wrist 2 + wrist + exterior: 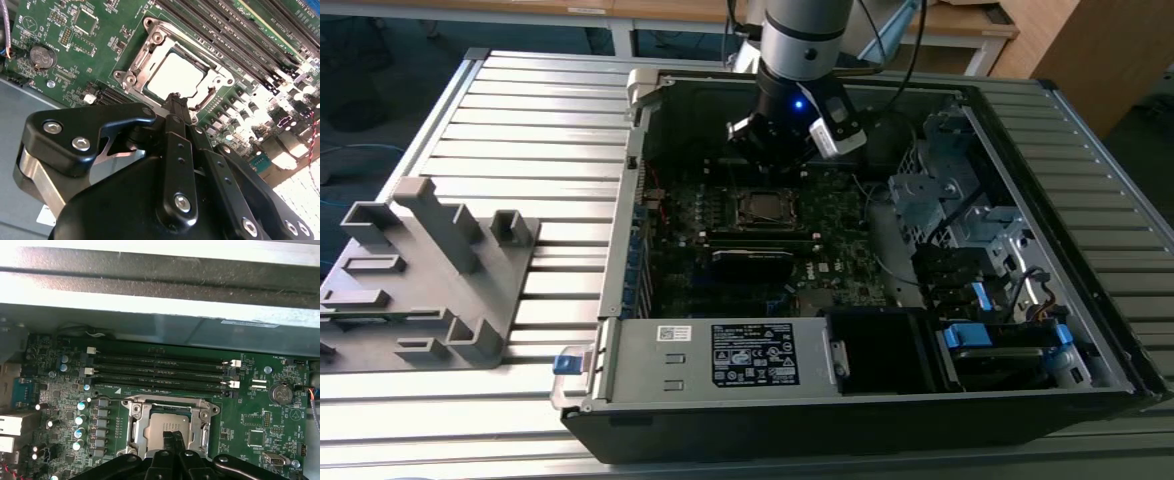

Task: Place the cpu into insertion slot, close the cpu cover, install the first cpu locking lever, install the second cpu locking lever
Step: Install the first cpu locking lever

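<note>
From the exterior view, I saw my arm reaching down into an open computer case (pixel 620 250), the pincer (pixel 771 165) hanging just above the socket (pixel 761 208) on the circuit board (pixel 834 270). In the second wrist view, the pincer's (pixel 175 100) two fingers were pressed together and gripped nothing. Their tips hovered over the near edge of the chip (pixel 172 75), which lay flat and square in the socket, with the metal cover (pixel 142 57) lying down around it like a frame. Whether the tips touched the chip, I could not tell. In the first wrist view, the chip (pixel 167 422) sat straight ahead of the clenched tips, in line with them, with the long memory slots (pixel 160 370) lying crosswise beyond the socket.
</note>
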`<move>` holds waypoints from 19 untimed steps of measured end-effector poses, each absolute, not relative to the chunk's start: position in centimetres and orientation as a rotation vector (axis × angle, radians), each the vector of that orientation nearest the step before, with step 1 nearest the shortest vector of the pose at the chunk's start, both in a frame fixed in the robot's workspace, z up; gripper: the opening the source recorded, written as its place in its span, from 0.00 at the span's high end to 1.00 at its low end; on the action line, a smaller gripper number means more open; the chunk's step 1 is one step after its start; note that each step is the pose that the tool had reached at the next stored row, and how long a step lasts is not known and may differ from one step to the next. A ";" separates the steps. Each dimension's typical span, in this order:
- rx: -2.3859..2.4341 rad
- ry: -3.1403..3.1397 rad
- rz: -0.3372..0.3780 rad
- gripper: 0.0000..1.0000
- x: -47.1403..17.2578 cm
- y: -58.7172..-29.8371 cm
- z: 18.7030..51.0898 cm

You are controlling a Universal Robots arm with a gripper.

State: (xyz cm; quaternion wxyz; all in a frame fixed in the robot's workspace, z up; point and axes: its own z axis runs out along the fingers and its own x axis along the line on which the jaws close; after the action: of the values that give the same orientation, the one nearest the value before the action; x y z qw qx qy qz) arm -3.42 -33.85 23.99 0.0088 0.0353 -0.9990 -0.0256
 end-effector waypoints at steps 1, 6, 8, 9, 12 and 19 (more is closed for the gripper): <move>0.110 -3.121 -0.080 0.89 -3.4 -33.9 24.0; 0.110 -3.121 -0.079 0.89 -3.6 -33.9 24.0; 0.110 -3.121 -0.079 0.89 -4.1 -33.9 24.0; 0.110 -3.121 -0.080 0.89 -4.3 -33.9 24.0; 0.110 -3.121 -0.079 0.89 -5.1 -33.9 24.0; 0.110 -3.121 -0.080 0.89 -6.6 -33.9 24.0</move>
State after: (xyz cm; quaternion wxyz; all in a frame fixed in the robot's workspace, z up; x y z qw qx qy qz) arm -6.62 -33.86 23.99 0.0087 0.0354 -0.9990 -0.0255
